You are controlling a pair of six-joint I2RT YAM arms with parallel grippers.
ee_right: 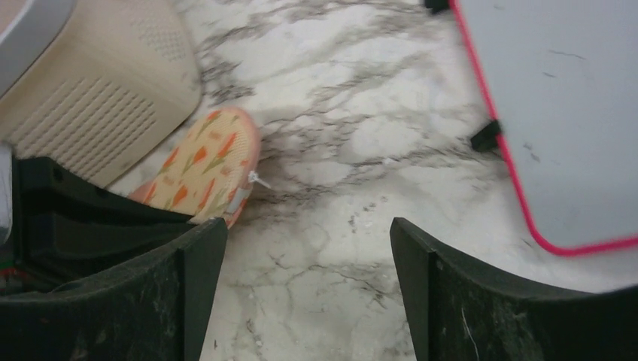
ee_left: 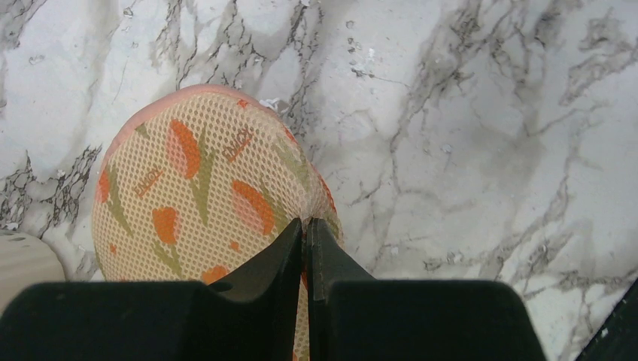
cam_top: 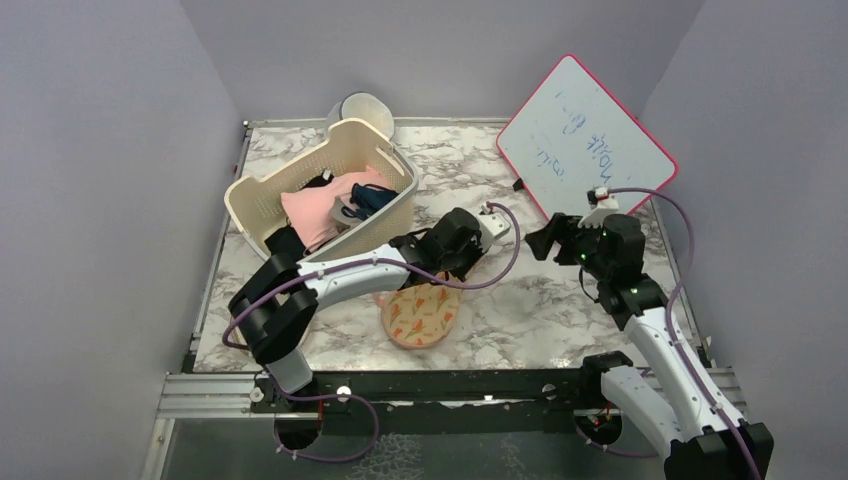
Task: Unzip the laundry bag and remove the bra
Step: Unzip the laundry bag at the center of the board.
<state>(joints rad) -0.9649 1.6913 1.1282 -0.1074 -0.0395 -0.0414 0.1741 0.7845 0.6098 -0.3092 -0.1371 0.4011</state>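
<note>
1. Far left, rear: a cream basket (cam_top: 380,222) stands on the marble table (cam_top: 540,310). It holds a pink garment (cam_top: 310,210) and a dark blue garment (cam_top: 372,196). A round white container (cam_top: 362,105) sits just behind the basket.

2. Centre-left: the left arm reaches from its base across the front of the basket toward the middle of the table. The left gripper (ee_left: 307,224) points down at the laundry bag (cam_top: 420,315).
   - Fingers: pressed together, with only a thin slit between them.
   - Contact: the tips meet on the pink edging of the bag and pinch its rim. Printed mesh fabric shows through the slit.
   - It cannot be told whether a zip pull lies between the tips.

3. Laundry bag: is partly lifted off the table by the left gripper, just in front of the basket's near corner, close to the front edge and between the two arms. One rounded lobe is in view. A small white tab (ee_right: 256,179) sticks out from the edging on the side facing the right arm.

4. Centre-right: the right gripper (ee_right: 308,227) hangs above bare marble, well apart from the bag.
   - Fingers: spread wide, holding nothing.
   - Direction: aimed toward the bag and the left gripper.

5. Far right, rear: a pink-framed whiteboard (cam_top: 585,135) stands tilted, with faint writing on it.
</note>
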